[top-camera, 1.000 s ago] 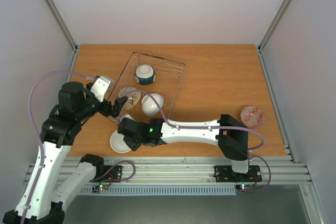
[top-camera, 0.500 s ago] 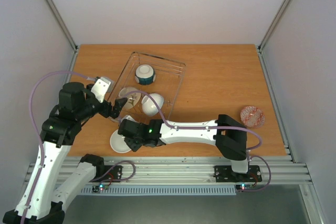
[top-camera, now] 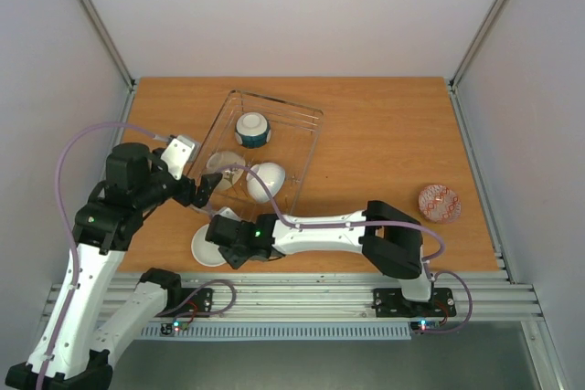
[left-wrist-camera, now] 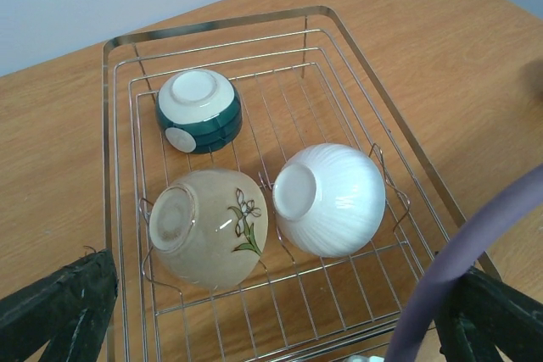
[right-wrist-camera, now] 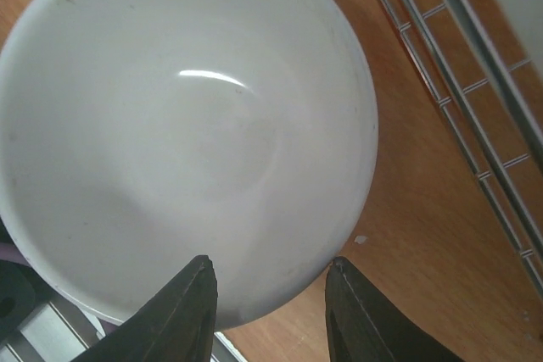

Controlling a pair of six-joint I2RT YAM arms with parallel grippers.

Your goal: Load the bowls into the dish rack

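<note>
I see three bowls (left-wrist-camera: 327,201) inside the rack (left-wrist-camera: 204,27), a fourth bowl (top-camera: 202,246) on the table (top-camera: 384,134) before it, a fifth bowl (top-camera: 439,202) far right.

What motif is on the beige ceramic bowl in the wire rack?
Beige ceramic bowl: a flower sprig, clearest in left wrist view.

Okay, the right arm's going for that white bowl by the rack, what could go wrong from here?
The right gripper has its jaws open over the glossy edge of the bowl; a rim pinch may slip, and it sits near the front of the table. The rack wire is close beside it, so lifting might clip it. The left gripper hovers at that same corner; the arms may collide.
</note>
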